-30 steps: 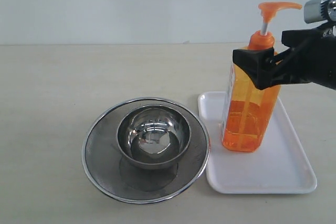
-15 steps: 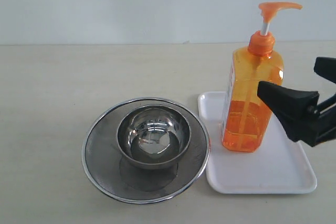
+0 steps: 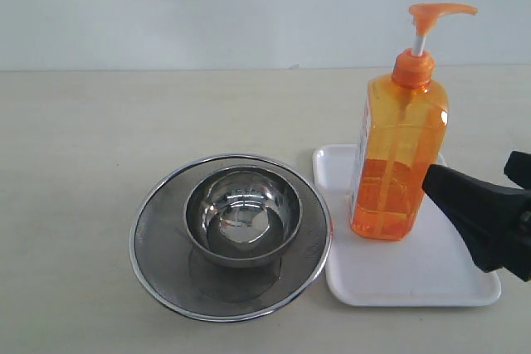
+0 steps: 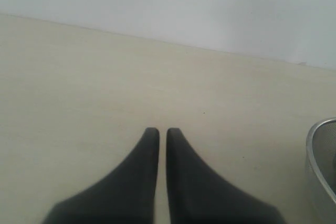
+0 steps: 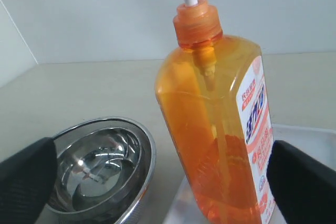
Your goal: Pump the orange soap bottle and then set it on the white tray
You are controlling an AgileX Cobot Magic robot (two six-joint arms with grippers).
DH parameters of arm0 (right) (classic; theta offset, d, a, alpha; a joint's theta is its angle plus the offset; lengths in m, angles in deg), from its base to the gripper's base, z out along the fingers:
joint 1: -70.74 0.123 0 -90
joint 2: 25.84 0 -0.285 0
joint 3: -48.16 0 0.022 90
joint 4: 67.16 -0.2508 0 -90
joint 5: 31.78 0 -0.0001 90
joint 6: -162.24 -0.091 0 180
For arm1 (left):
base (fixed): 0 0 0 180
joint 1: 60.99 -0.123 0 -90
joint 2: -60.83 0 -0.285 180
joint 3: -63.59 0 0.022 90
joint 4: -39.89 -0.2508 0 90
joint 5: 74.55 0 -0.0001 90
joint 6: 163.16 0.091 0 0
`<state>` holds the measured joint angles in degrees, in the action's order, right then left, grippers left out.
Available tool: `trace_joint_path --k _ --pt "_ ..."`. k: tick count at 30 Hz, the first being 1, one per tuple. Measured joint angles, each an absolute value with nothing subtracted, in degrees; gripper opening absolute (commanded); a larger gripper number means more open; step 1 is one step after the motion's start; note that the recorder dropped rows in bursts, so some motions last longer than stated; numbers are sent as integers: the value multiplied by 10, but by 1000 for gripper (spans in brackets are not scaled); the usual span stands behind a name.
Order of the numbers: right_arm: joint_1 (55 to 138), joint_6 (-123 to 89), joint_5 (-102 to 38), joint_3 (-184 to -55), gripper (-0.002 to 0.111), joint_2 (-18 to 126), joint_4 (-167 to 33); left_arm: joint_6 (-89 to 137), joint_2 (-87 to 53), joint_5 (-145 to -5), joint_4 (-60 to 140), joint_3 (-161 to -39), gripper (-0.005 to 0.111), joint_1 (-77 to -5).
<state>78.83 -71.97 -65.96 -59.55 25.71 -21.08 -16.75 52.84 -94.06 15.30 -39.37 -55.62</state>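
Observation:
The orange soap bottle [image 3: 397, 155] stands upright on the left part of the white tray [image 3: 415, 275], its pump head raised. My right gripper [image 3: 467, 166] is open at the right edge of the exterior view, low beside the bottle and apart from it. In the right wrist view the bottle [image 5: 220, 124] rises between the spread black fingers [image 5: 26, 179], untouched, with a strip of tray [image 5: 310, 135] behind it. My left gripper [image 4: 163, 132] is shut over bare table and holds nothing; the exterior view does not show it.
A round steel mesh strainer [image 3: 231, 234] with a steel bowl [image 3: 242, 213] inside sits just left of the tray. The bowl [image 5: 94, 166] also shows in the right wrist view. The strainer's rim [image 4: 317, 156] edges into the left wrist view.
My right gripper has let go of the bottle's shoulder and drawn back to the right and downward. The bottle stays standing on the tray.

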Motion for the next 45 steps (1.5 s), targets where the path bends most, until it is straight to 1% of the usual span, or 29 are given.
trace_joint_path --k 21,23,25,26,29,32,36,45 --pt "788 -727 -660 -595 101 255 -211 -167 528 -941 153 -394 5 -556" --pt "788 -757 -639 -595 101 230 -207 -167 528 -941 153 -394 5 -556" --pt "788 -824 -586 -595 101 172 -165 -167 528 -941 153 -394 5 -556" --pt "788 -893 -543 -595 101 120 -115 -167 528 -941 153 -394 5 -556" --pt "788 -988 -503 -595 101 46 -25 -167 528 -941 153 -394 5 -556" --pt "788 -1090 -507 -595 101 -62 103 -167 528 -941 153 -394 5 -556" --pt "788 -1177 -531 -595 101 -167 176 -167 528 -941 153 -394 5 -556" --pt "788 -1224 -542 -595 101 -178 274 -167 528 -941 153 -394 5 -556"
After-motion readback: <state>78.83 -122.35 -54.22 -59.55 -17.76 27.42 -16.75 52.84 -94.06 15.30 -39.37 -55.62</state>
